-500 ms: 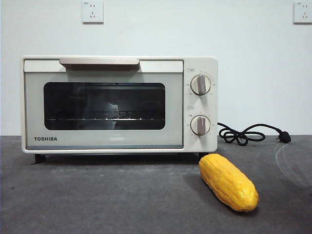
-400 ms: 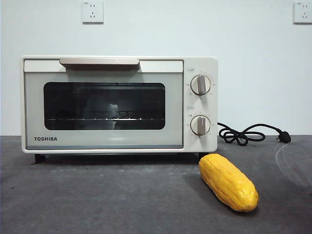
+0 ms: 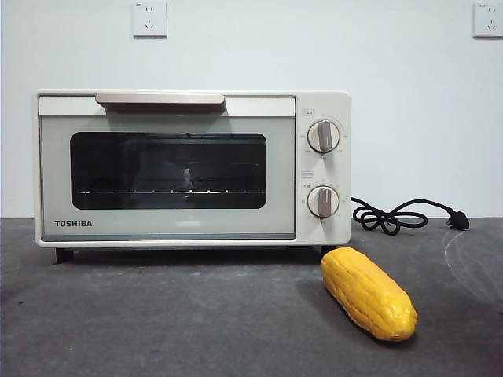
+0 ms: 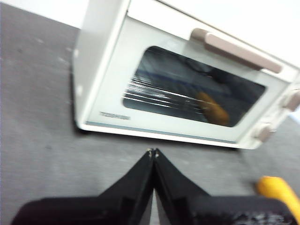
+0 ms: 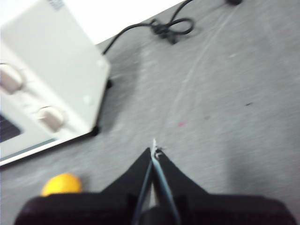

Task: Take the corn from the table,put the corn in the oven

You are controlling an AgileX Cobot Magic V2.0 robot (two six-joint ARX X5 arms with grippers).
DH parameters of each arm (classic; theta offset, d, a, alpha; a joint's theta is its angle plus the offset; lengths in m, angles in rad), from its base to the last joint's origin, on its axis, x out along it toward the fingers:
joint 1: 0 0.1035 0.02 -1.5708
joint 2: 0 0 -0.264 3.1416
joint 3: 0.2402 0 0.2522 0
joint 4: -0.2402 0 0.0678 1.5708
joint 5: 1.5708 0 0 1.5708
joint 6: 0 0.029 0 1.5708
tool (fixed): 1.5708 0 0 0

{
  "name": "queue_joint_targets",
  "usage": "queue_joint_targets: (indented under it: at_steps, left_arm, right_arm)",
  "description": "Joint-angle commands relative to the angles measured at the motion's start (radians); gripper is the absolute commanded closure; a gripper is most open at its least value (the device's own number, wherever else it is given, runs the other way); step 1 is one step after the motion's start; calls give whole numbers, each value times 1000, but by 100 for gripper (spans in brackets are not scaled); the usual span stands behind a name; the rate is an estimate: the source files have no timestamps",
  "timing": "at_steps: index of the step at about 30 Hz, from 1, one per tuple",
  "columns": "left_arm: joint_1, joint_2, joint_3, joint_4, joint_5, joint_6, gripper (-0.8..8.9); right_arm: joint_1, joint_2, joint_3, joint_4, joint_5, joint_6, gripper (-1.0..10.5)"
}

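Cream oven (image 3: 192, 167), "TOSHIBA" at door's lower corner.

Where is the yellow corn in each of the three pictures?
Front view: the corn lies on the table, in front of the oven's knob side.
Left wrist view: only its tip shows, at the lower right edge.
Right wrist view: its tip peeks out at lower left.
Shared landmark: the oven.

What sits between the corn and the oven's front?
Nothing: in the front view only bare table separates the corn from the oven.
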Motion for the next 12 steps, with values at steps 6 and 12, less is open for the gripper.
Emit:
queue_joint_targets:
  at_steps: [6,12]
  left_arm:
    - [-2,17,79,73,111,-69,818]
    - [-2,128,198,69,120,-68,818]
  right_arm:
    - [0,-1,52,48,-80,130,947]
    - [0,14,114,203,-168,140,948]
